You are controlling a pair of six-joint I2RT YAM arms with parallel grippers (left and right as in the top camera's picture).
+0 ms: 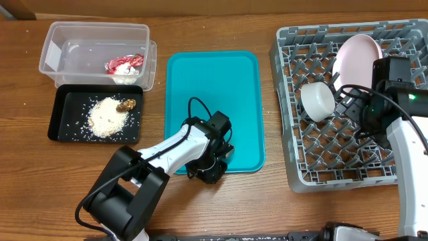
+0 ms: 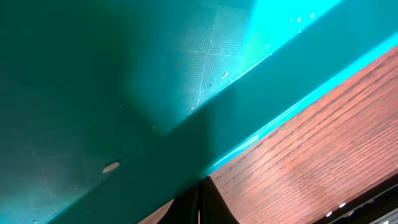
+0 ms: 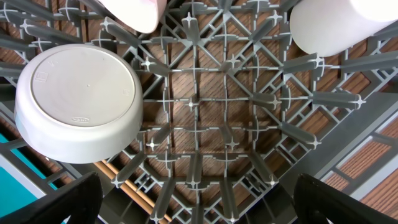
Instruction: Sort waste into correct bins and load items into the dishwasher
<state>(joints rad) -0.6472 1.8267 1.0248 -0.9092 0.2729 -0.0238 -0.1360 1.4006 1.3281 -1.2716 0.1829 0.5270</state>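
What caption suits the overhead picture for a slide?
Wrapper in tub, rice in black tray, plate and bowl in rack, left gripper at near edge of teal tray.

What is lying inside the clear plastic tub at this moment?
A crumpled red-and-white wrapper lies in the clear tub, touching a white tissue wad. Whatever may lie under these two is covered and cannot be seen.

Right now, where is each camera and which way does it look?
Overhead: above the table, looking straight down at teal tray and grey rack; left arm and right arm show.
Left wrist: low at the teal tray's near rim, looking across it and the table; a dark tip of the left claw shows.
Right wrist: above the rack, looking down at an upturned bowl; the open right claw frames the bottom.
Shared: overhead and right wrist both show that bowl.
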